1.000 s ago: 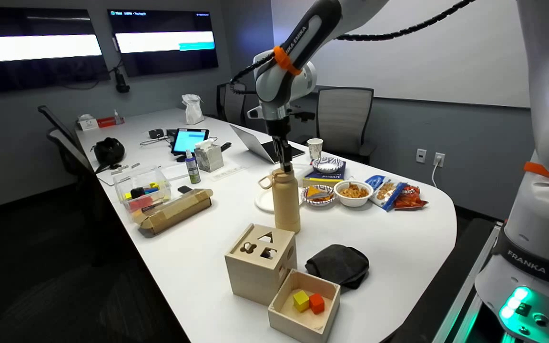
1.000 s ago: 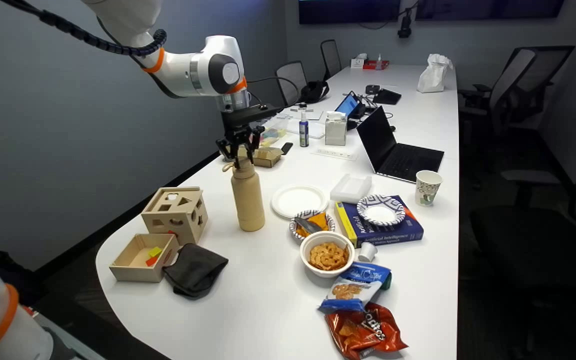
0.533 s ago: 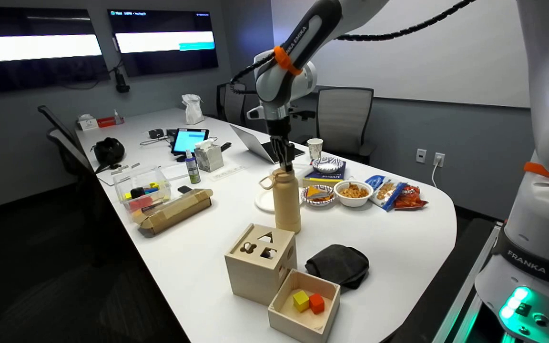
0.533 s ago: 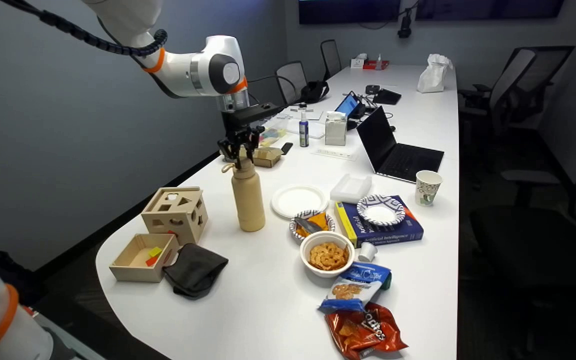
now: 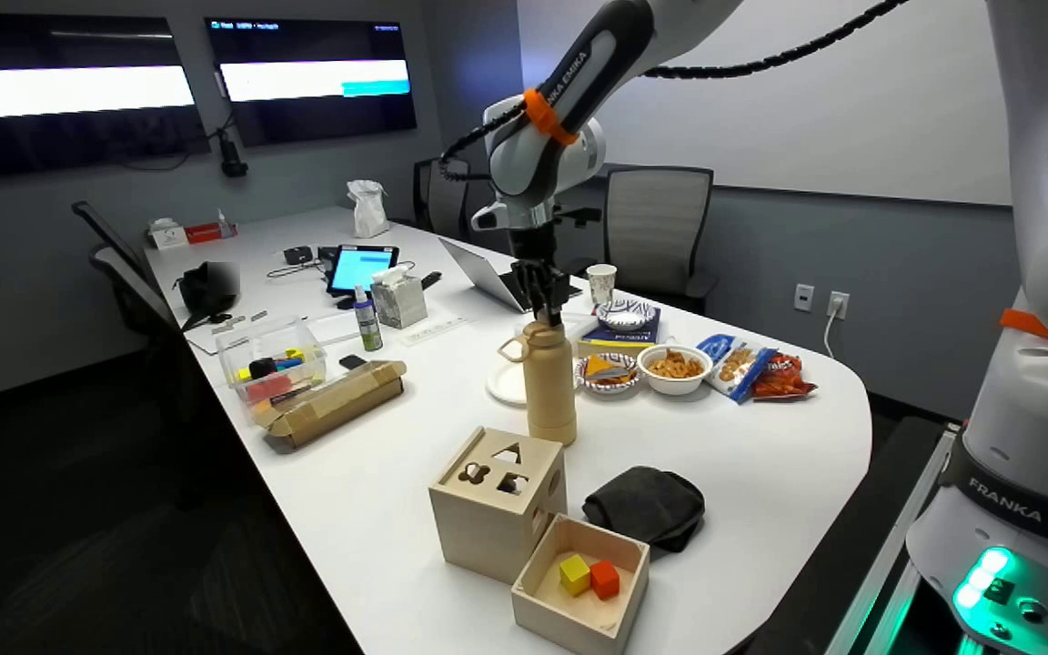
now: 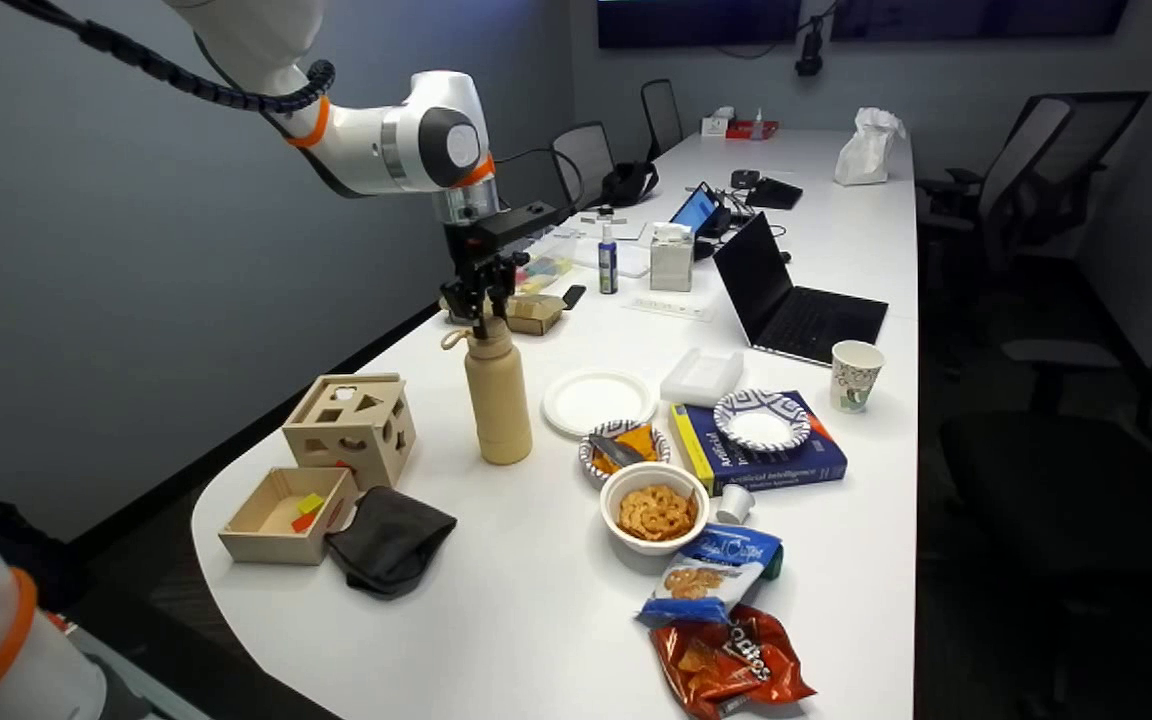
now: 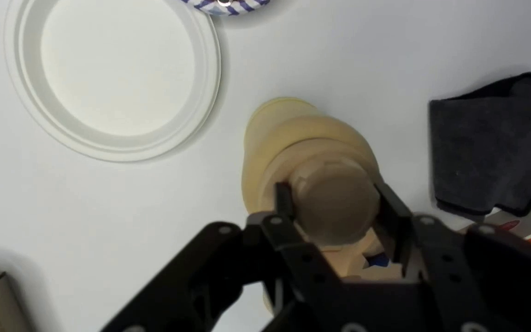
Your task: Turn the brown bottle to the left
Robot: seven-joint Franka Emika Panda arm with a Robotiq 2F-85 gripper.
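- Centrally, in an exterior view, the brown bottle [image 5: 550,387] stands upright on a white table [image 5: 724,455]. My gripper [image 5: 548,315] points down at it from twelve o'clock, so I judge the reach is done. A wooden shape box [image 5: 493,523] stands near, at seven o'clock; a dark cloth [image 5: 644,505] lies at five.
- Likewise in an exterior view, the bottle's carrying loop [image 6: 455,334] sticks out at nine o'clock. How much of the left turn that represents I cannot tell; the task names no stopping angle. A white plate [image 6: 599,403] lies at three o'clock, apart from the bottle, which looks to be resting on the table, not lifted.
- Downward, in my wrist view, the round cap [image 7: 337,203] fills the space between my fingers [image 7: 284,200], one at nine o'clock, one at three. Both seem to touch it, so I take it that I have the bottle pinched by its cap. Grasping looks done; left to do, in my judgement: whatever remains of the turn, then letting go and rising clear.
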